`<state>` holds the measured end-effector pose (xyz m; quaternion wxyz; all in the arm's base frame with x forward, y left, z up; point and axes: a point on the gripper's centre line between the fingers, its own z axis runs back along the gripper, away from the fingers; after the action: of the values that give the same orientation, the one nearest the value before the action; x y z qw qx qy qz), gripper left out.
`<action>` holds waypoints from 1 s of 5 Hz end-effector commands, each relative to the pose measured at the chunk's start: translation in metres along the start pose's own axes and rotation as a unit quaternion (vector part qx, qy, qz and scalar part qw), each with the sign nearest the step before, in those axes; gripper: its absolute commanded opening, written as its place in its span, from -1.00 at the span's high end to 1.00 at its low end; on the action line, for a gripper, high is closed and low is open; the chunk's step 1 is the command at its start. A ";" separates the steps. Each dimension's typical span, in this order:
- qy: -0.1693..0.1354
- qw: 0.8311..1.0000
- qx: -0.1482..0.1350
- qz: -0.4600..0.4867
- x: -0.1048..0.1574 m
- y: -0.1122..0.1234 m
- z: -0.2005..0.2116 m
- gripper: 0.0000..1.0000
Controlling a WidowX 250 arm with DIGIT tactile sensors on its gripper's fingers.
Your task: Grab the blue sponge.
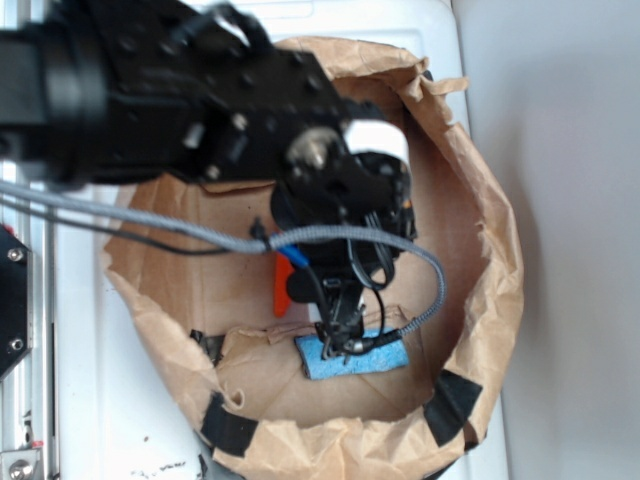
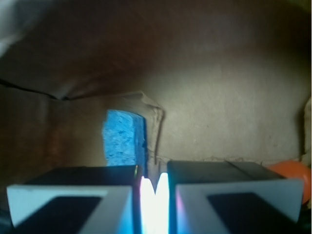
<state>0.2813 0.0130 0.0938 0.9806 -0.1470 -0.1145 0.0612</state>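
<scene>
Overhead exterior; close wrist; shared blue sponge (image 1: 352, 357).

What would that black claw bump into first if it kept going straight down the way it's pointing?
Most likely the blue sponge. The gripper points down right over it inside the brown paper bag, and the wrist view shows the sponge just ahead of the nearly closed fingers. Whether they already touch is unclear.

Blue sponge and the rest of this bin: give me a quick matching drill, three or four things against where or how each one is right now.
Things:
1. blue sponge
2. orange toy carrot
3. gripper
4. brown paper liner

Places or states:
A. fingers nearly together, only a thin gap
B. flat on the bin floor, under the gripper
C. crumpled around the bin's inside, taped at the rim
D. mostly hidden behind the arm, beyond the sponge

Pairs: 1-B, 2-D, 3-A, 4-C
</scene>
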 end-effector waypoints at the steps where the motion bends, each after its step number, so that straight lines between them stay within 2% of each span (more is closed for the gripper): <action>1: -0.029 0.999 -0.012 -0.037 0.000 -0.012 -0.001 -1.00; 2: -0.030 0.999 -0.003 -0.043 -0.001 -0.019 -0.014 -1.00; 3: -0.004 0.999 0.006 -0.046 0.004 -0.028 -0.041 -1.00; 4: 0.004 0.999 0.010 -0.046 0.007 -0.032 -0.058 -1.00; 5: 0.007 0.999 0.029 -0.046 0.010 -0.027 -0.073 -1.00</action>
<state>0.3060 -0.0260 0.0291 0.9880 -0.1128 -0.1010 0.0299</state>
